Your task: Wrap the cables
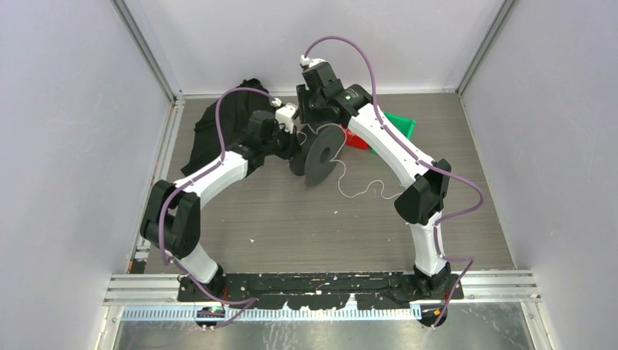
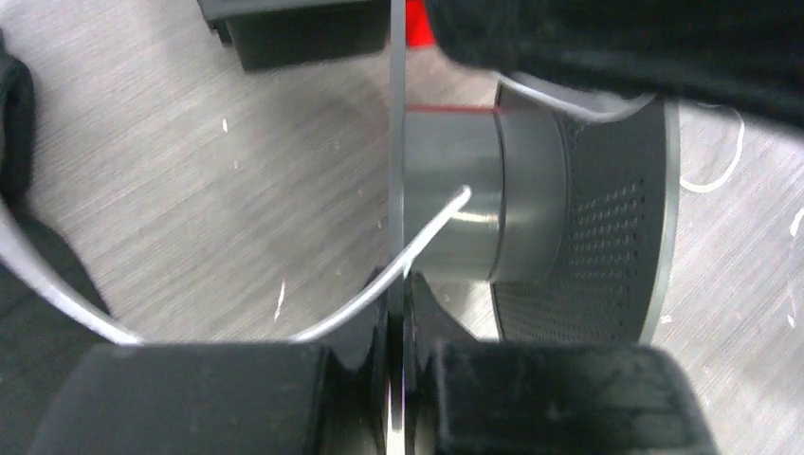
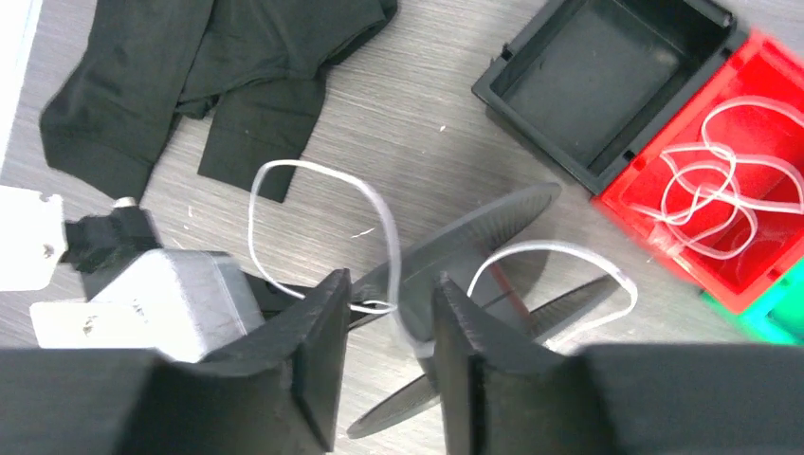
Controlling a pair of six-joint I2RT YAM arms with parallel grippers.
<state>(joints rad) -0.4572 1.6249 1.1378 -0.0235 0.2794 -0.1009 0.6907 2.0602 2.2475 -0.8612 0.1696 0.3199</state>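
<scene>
**Spool held on its edge, cable running between the right fingers**

Grey wood-pattern table stands between pale walls, and both arms reach to its far middle. At that place a black spool stands on its edge.

From the left wrist view, the left gripper is pressed on the thin near flange of the spool. One finger is on each face of the flange, so the gripper is pinching it. Beyond the flange I see the grey hub. A white cable comes to the hub in a curve from the lower left.

The right gripper hangs over the spool. Its fingers are a little spread, with a clear gap between them. A loop of the white cable passes down through this gap, but I cannot tell if it touches either finger. More of this cable lies in curls on the table at the right of the spool, towards the right arm.

Behind the spool is a red bin with other cables tangled inside it. A black bin stands against the red one, and a green bin is just beside it. A black cloth lies crumpled at the far left of the table.
</scene>
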